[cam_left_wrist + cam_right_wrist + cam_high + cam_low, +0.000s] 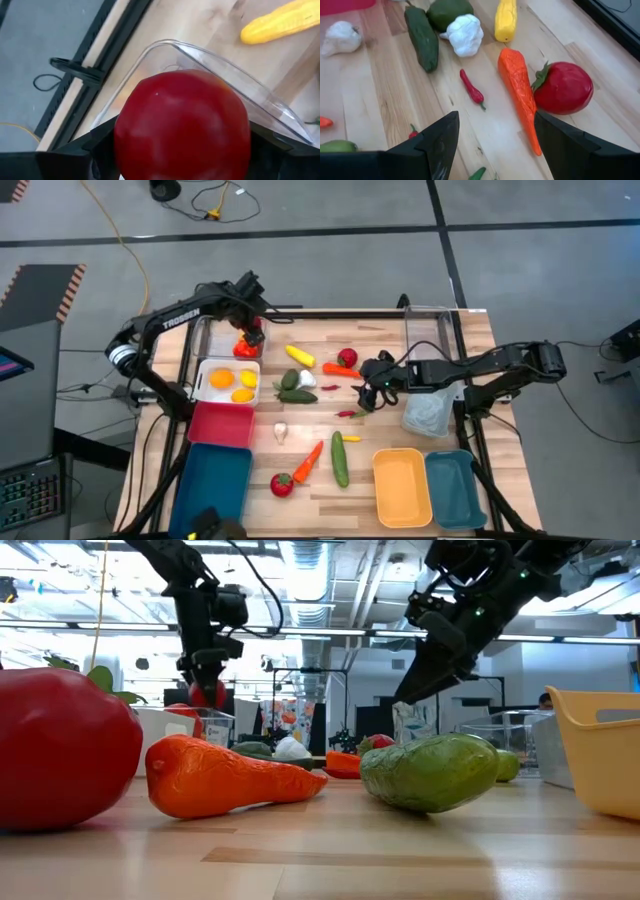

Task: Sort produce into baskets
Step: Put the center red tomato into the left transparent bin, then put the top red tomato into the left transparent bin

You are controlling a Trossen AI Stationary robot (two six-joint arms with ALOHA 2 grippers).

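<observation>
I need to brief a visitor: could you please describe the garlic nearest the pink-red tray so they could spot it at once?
Start at the pink-red tray on the table's left side. Just off its right edge lies a small white garlic bulb alone on bare wood. The other garlic sits among green vegetables.

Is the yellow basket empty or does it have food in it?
Empty. From above, the yellow basket shows only its bare bottom, and the produce lies on the table outside it.

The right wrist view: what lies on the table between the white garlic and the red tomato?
In the right wrist view, an orange carrot lies between the garlic and the tomato, close beside the tomato. A small red chilli lies nearer the garlic.
</observation>
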